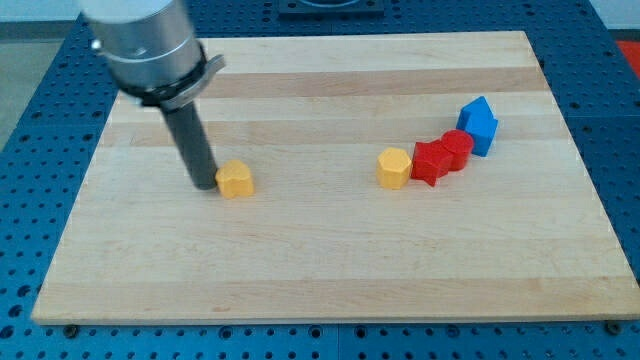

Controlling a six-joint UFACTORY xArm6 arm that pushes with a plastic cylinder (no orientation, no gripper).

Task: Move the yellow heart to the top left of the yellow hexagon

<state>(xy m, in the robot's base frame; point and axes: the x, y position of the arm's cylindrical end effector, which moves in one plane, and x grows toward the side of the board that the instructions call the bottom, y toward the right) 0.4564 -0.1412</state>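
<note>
Six small blocks on the light wooden board (300,270), blue perforated table (30,150) around it: yellow heart block (236,180) left of centre, my tip (203,184) touching its left side; yellow hexagon block (394,167) well right; two red blocks (432,161) (457,148), shapes unclear; two blue blocks (479,124); no fingers on rod

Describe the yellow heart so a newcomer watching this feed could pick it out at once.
On the wooden board, look left of centre, where the dark rod comes down. The yellow heart sits right beside my tip, on its right. The other yellow block, the yellow hexagon, lies well to the right beside the red blocks.
</note>
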